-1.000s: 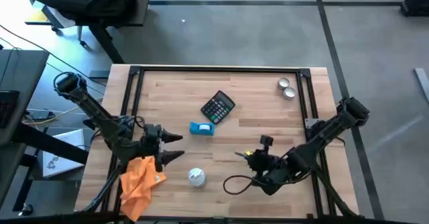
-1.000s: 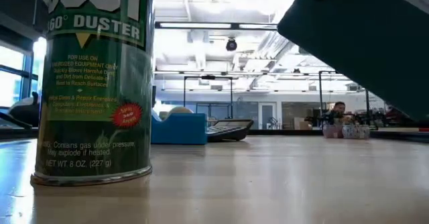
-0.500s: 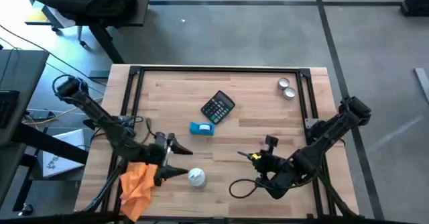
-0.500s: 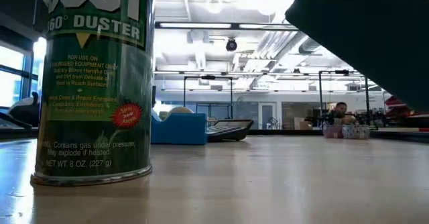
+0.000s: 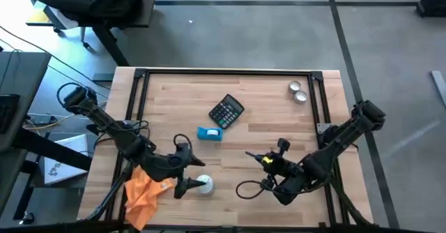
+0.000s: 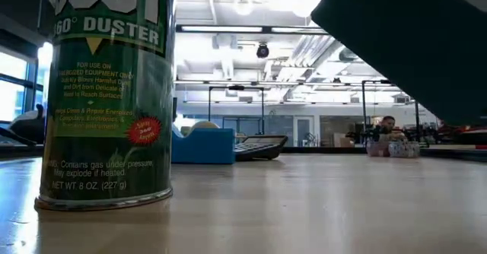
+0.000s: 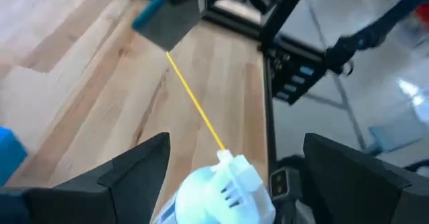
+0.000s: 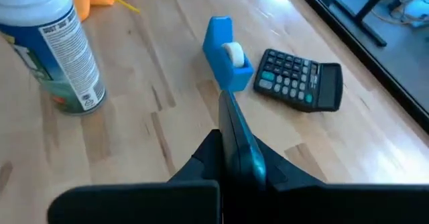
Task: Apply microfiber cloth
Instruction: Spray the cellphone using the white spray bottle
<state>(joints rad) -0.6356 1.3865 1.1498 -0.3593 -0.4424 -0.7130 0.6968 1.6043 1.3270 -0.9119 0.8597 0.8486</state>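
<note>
The soft orange microfiber cloth (image 5: 146, 193) is not yet picked up, the left end effector (image 5: 189, 174) is spread wide, and the right end effector (image 5: 254, 158) is clenched.

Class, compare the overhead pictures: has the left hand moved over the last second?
Yes. The left hand has swung from beside the blue tape dispenser toward the duster can.
</note>
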